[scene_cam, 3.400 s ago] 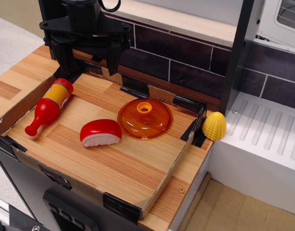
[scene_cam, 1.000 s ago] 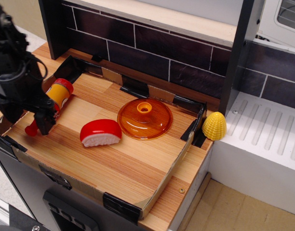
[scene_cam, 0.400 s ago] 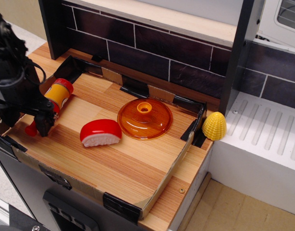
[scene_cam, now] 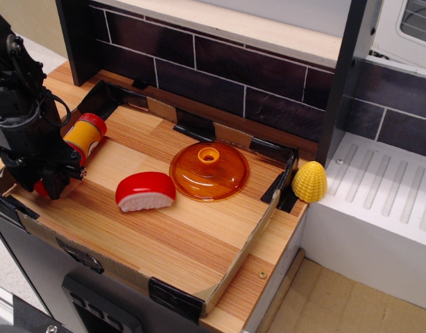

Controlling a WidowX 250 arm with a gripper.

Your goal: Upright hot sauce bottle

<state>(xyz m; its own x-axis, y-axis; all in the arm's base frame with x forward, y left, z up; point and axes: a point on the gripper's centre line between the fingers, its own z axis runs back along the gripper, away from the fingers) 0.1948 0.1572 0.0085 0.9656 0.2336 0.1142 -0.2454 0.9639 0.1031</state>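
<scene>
The hot sauce bottle (scene_cam: 85,134) lies on its side at the left end of the wooden board (scene_cam: 192,239). Its base points to the back right and its neck to the front left. The red body, orange-yellow label band and base show; the neck is mostly hidden. My black gripper (scene_cam: 45,186) is down over the neck end, fingers pointing down at the board, with a bit of red cap showing beside them. Whether the fingers are pressed on the neck is hidden by the gripper body.
A red-and-white half-round toy food (scene_cam: 145,191) lies right of the bottle. An orange lid (scene_cam: 209,170) sits mid-board. A yellow corn (scene_cam: 309,182) stands past the board's right edge by a white drainer (scene_cam: 386,201). Low cardboard walls edge the board; a dark tiled wall (scene_cam: 234,69) stands behind.
The gripper came from above the back left corner down to the bottle's neck. In the last half second it shifted slightly lower over the neck. The bottle has not moved.
</scene>
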